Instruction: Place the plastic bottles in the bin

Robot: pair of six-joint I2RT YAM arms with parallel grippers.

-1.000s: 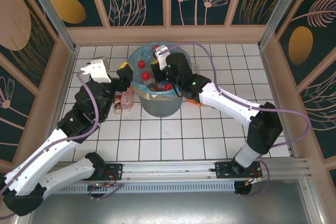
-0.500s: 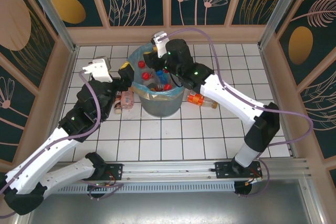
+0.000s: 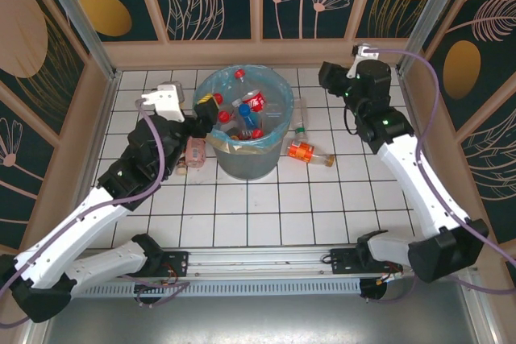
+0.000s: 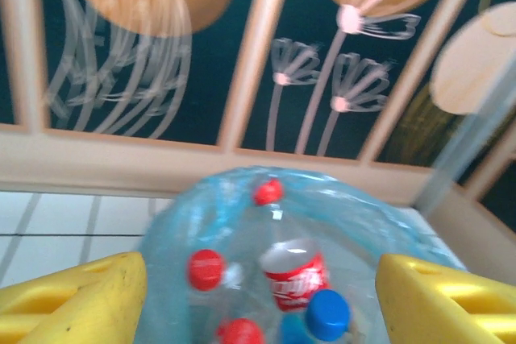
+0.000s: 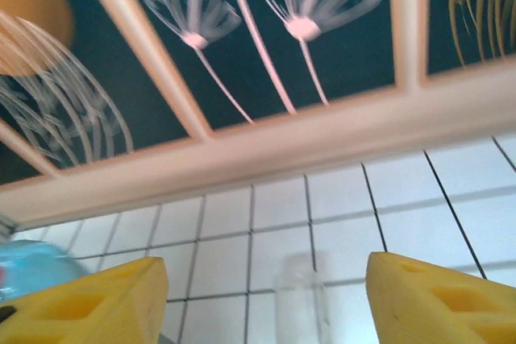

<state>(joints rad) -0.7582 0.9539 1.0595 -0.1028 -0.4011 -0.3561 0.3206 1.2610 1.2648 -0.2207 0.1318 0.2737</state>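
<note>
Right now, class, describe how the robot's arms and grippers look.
The left arm and right arm have white shells between black joints. A purple cable trails along each, and a white camera block tops each wrist. The left gripper and right gripper have blocky yellow fingers with hollow pockets.

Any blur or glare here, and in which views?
Top external: sharp, evenly lit, bin crisp. Left wrist: soft all over, bottles in the bin hazy. Right wrist: wall panels and tiles smeared, clear bottle barely resolved.
</note>
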